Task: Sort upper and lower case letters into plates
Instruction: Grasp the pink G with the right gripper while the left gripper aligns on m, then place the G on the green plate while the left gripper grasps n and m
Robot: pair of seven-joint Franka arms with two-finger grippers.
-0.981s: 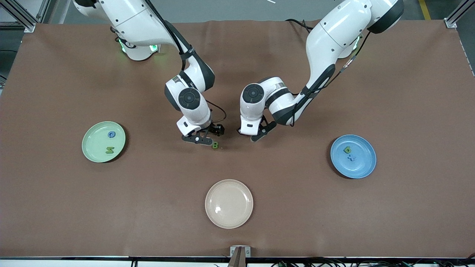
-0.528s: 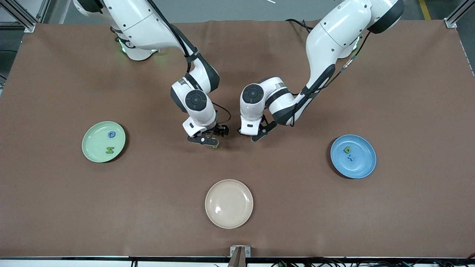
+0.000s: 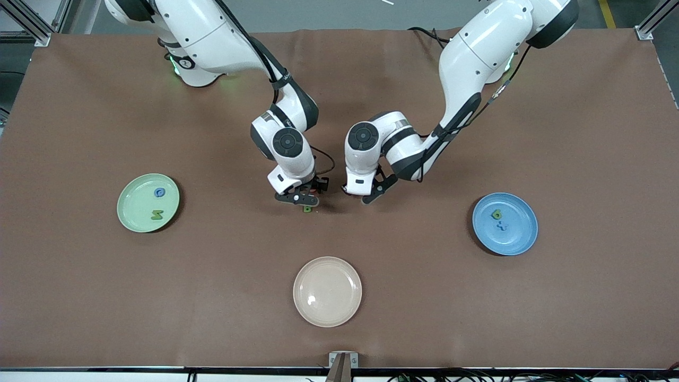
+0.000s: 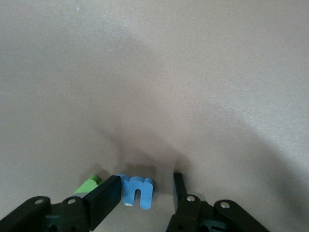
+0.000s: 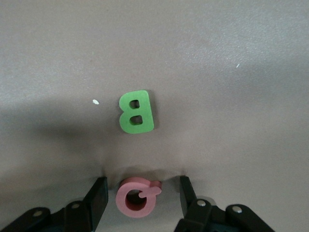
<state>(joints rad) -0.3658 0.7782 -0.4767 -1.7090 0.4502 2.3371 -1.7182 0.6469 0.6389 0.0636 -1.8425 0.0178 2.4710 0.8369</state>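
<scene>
My right gripper (image 3: 298,198) is low at the table's middle and open, its fingers on either side of a red Q (image 5: 137,197) without touching it. A green B (image 3: 307,208) lies just nearer the front camera; it also shows in the right wrist view (image 5: 136,112). My left gripper (image 3: 366,195) is open and low beside it, with a blue n (image 4: 136,191) between its fingers and a green letter (image 4: 89,185) partly hidden by one finger. The pale green plate (image 3: 135,204) holds a blue and a green letter. The blue plate (image 3: 517,233) holds a green b and a blue x.
A cream-beige plate (image 3: 327,291) sits near the table's front edge, nearer the front camera than both grippers. The two grippers are close together at the middle. The brown table cloth covers the whole table.
My right gripper has moved toward the left arm's end of the table, over the red Q, and now hides part of the green B. The left gripper has barely shifted.
</scene>
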